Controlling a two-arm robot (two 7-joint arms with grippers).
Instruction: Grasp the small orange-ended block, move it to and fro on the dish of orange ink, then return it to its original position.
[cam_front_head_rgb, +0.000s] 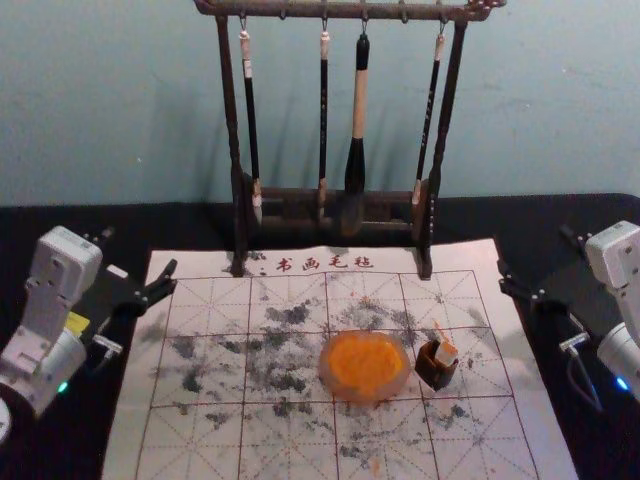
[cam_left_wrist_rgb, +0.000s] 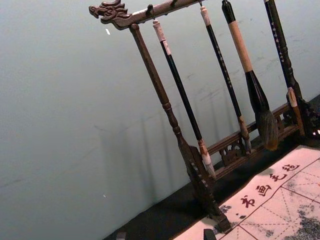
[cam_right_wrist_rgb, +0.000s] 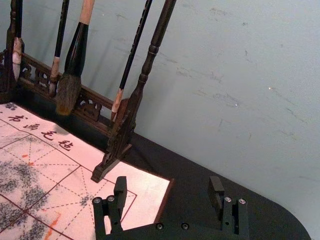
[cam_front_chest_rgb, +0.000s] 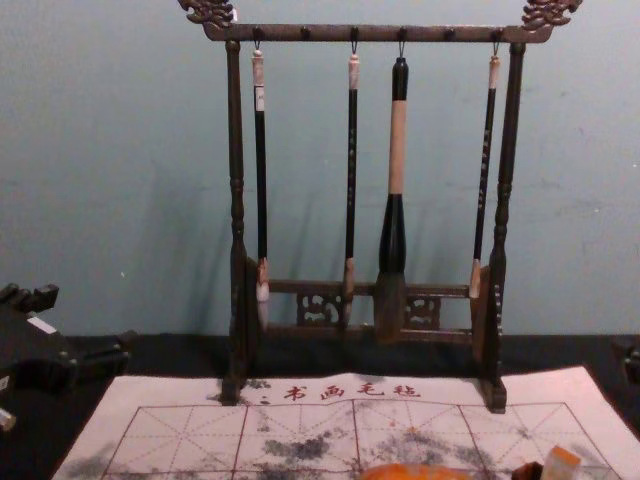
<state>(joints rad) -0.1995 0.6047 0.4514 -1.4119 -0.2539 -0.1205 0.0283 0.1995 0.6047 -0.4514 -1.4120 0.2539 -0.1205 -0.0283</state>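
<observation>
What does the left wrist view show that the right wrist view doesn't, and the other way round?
Left wrist view, not the right: the brush rack's top bar with its carved dragon-head end, and the tips of the left gripper, set apart.
Right wrist view, not the left: the open right gripper and orange smears on the mat.
Both: four hanging brushes, the rack's lower frame, the wall, and the mat with its written characters.
</observation>
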